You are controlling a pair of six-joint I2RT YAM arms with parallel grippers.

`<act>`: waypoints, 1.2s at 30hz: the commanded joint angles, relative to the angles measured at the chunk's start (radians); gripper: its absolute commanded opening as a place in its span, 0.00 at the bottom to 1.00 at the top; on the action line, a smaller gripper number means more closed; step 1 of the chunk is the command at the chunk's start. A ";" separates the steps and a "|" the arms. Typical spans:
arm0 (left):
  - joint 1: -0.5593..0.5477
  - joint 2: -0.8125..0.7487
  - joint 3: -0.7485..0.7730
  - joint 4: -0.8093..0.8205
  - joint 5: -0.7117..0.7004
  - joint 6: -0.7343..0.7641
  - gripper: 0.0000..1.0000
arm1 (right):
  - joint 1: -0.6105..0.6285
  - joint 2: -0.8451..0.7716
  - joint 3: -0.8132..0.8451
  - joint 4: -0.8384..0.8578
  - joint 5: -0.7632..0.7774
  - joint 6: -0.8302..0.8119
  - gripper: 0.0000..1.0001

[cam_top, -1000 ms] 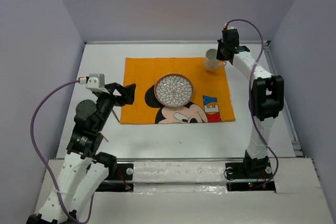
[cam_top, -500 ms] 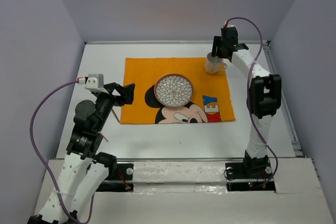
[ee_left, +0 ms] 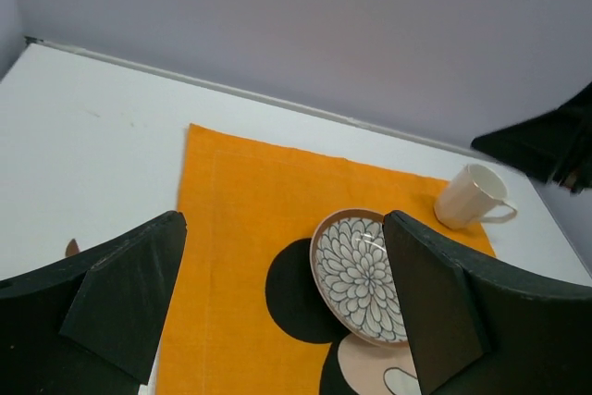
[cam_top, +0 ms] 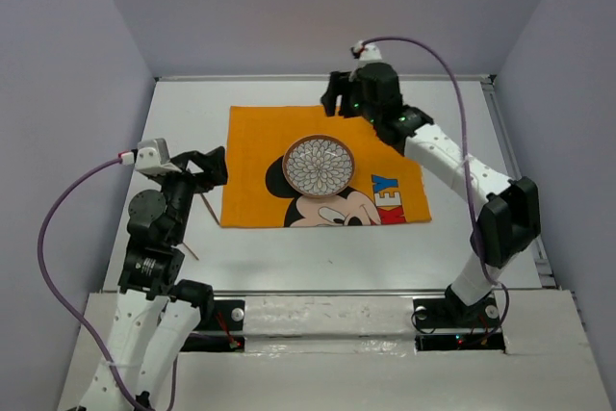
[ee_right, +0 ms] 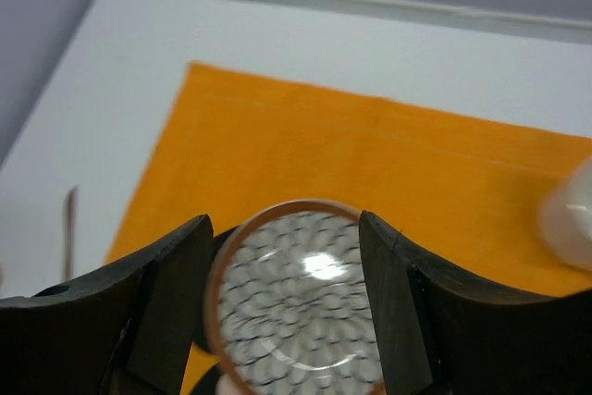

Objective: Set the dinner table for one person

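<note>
Right arm reaches far and left, right tool (ee_right: 284, 228) gaping empty above the orange mat's (cam_top: 260, 141) far edge. Left arm crouches near-left, left tool (ee_left: 282, 219) spread wide, empty. White surface (cam_top: 183, 113) underlies everything; mat lettering reads "EY".

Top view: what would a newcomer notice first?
The orange Mickey Mouse mat in the middle of the white dinner table, with a patterned plate at its centre. The right gripper hovers open above the mat's far edge; a white mug stands at its far right corner.
</note>
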 commanded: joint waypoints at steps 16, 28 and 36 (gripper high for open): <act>0.049 -0.227 -0.006 0.014 -0.464 -0.096 0.99 | 0.629 0.739 0.652 -0.023 0.045 -0.131 0.67; 0.047 -0.236 -0.012 0.019 -0.403 -0.085 0.99 | 0.666 0.979 0.852 -0.089 0.204 -0.226 0.65; 0.049 -0.239 -0.017 0.024 -0.380 -0.083 0.99 | 0.677 1.020 0.835 -0.088 0.216 -0.198 0.33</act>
